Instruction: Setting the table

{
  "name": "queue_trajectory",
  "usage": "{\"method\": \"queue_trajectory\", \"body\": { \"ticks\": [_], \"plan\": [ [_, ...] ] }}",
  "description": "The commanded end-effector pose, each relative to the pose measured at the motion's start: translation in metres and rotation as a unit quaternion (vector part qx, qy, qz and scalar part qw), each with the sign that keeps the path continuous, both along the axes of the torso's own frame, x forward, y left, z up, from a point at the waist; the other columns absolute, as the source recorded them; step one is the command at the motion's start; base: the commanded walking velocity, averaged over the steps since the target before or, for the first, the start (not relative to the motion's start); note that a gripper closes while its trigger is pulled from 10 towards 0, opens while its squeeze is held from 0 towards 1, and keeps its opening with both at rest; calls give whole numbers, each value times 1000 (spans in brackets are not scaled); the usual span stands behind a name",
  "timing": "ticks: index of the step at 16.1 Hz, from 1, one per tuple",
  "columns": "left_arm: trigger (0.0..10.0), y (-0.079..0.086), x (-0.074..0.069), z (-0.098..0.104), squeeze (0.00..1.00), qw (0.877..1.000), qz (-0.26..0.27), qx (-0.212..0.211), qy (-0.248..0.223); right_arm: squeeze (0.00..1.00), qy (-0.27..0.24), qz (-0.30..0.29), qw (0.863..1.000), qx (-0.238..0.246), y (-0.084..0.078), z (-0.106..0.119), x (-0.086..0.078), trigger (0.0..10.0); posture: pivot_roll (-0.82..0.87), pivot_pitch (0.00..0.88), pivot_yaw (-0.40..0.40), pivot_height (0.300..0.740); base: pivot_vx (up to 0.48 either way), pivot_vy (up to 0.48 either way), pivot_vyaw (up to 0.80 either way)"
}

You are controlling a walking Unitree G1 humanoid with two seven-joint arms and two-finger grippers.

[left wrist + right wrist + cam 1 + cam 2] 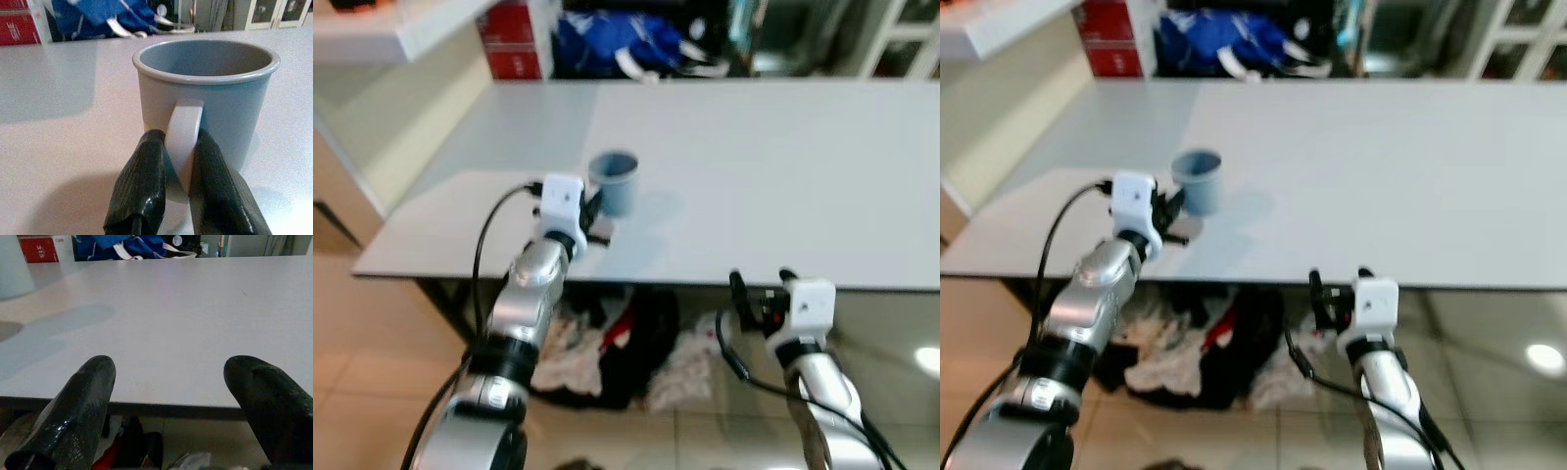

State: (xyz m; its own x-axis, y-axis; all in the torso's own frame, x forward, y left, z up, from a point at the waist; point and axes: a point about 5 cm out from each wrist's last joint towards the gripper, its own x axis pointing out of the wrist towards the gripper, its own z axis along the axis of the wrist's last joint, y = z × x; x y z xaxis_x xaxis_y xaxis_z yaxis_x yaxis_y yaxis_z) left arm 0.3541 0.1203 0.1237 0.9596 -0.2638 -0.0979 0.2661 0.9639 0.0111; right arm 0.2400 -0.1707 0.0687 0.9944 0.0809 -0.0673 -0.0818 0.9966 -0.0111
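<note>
The left gripper [178, 196] is pinched on the handle [183, 132] of the blue mug [205, 93], standing just ahead on the table [783, 176]. The right gripper [181, 401] is held spread at the near edge — idle. Release is best made slowly — upright, base flat.

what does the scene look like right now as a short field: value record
surface: white table, mug near its front left part
mug: blue mug, upright, looks empty, handle facing the robot
left gripper: left gripper at the mug, jaws closed on the white handle
right gripper: right gripper at the table's front edge, jaws wide apart, holding nothing
under table: pile of clothes on the tiled floor
background: red box, blue bag
</note>
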Motion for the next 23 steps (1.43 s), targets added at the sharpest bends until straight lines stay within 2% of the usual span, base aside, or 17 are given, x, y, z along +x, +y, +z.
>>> {"method": "queue_trajectory", "body": {
  "ticks": [1, 2, 3, 6, 10, 13, 14, 16, 17, 18, 23],
  "plan": [
    [0, 0, 8, 6, 0, 1000, 9, -6, -2, 0, -6, 7, 1000, -2, 3, 4, 2, 10000, -117, 0, 56, 740, 0, 0, 0],
    [0, -1, 9, 5, 0, 1000, 9, -5, 0, 0, -6, 7, 1000, -2, 3, 4, 2, 10000, -117, 0, 56, 740, 0, 0, 0],
    [0, -6, 11, 2, 0, 1000, 10, -5, 6, 0, -22, 25, 999, 19, 9, 15, 2, 10000, -126, 0, 56, 740, 0, 0, 0],
    [0, -9, 14, -4, 0, 1000, 14, 26, 5, 0, -37, 76, 996, 38, 14, 34, 3, 10000, -147, 0, 55, 740, 0, 0, 0],
    [0, -6, 18, -9, 0, 996, 29, 79, -4, 0, -29, 102, 994, 40, 12, 41, 5, 10000, -164, 0, 44, 740, 0, 0, 0],
    [0, -6, 19, -12, 0, 996, 31, 78, 4, 0, -16, 100, 994, 47, 12, 37, -1, 10000, -169, 4, 46, 740, 0, 0, 0],
    [10000, -6, 20, -14, 0, 996, 34, 78, 9, 0, -10, 105, 993, 51, 15, 36, -3, 10000, -170, 5, 46, 740, 0, 0, 0],
    [10000, -4, 19, -17, 0, 996, 41, 79, 16, 0, -1, 110, 992, 58, 21, 33, -7, 10000, -170, 7, 50, 740, 0, 0, 0],
    [10000, -3, 19, -19, 361, 996, 44, 81, 18, 0, 1, 112, 992, 59, 22, 32, -8, 10000, -171, 7, 50, 740, 0, 0, 0],
    [10000, -3, 19, -20, 1000, 995, 46, 82, 21, 0, 4, 112, 992, 59, 22, 32, -8, 10000, -171, 7, 50, 740, 0, 0, 0],
    [10000, -2, 16, -28, 1000, 995, 48, 75, 41, 0, 16, 110, 992, 56, 20, 28, -11, 10000, -172, 0, 48, 740, 0, 0, 0]
  ]
}}
